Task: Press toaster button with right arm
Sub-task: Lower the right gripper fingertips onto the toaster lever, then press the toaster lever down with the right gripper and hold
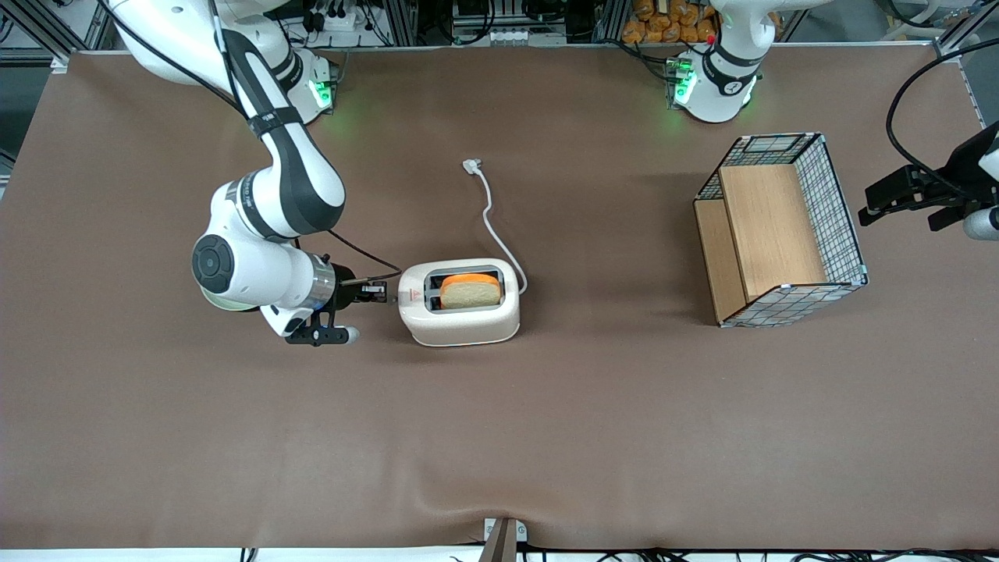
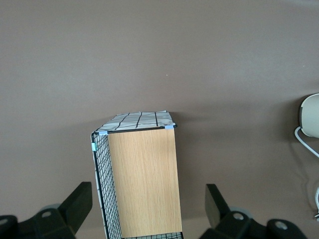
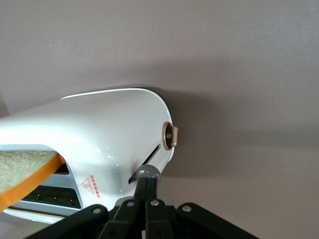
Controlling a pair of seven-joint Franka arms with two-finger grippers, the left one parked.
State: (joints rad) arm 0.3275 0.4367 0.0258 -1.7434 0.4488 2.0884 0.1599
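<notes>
The white toaster (image 1: 460, 312) stands mid-table with a slice of orange-crusted bread (image 1: 471, 290) in one slot. Its narrow end with the red logo (image 3: 90, 185) faces the right arm (image 1: 265, 211). The toaster button (image 3: 149, 172), a small round grey knob, sticks out of the slot on that end. My gripper (image 3: 148, 182) is shut, its two fingers pressed together with their tips resting on the knob. In the front view the gripper (image 1: 378, 292) is right against the toaster's end, and the button is hidden by it.
A beige round dial (image 3: 169, 136) sits on the same end of the toaster. The white cord (image 1: 492, 215) runs from the toaster to its plug (image 1: 471, 165), farther from the camera. A wire-mesh wooden box (image 1: 780, 230) lies toward the parked arm's end.
</notes>
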